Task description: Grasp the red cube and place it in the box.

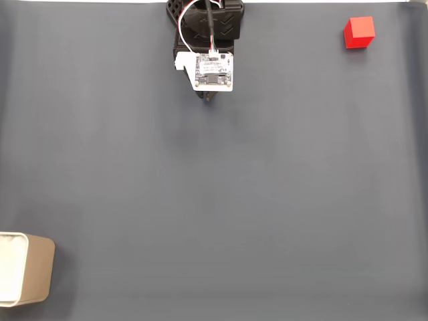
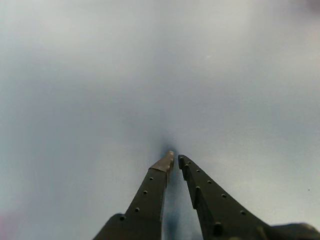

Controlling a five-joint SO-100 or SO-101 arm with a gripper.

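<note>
The pincer (image 2: 175,159) hangs just above the grey worktop (image 1: 221,200), its tips nearly together and holding nothing. In the fixed view the red cube (image 1: 359,32) lies well off to its right, near the top edge. The box (image 1: 27,269) sits far away toward the lower left corner.

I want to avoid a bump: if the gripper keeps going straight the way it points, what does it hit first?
Probably just the grey mat; the gripper aims at bare surface.
</note>
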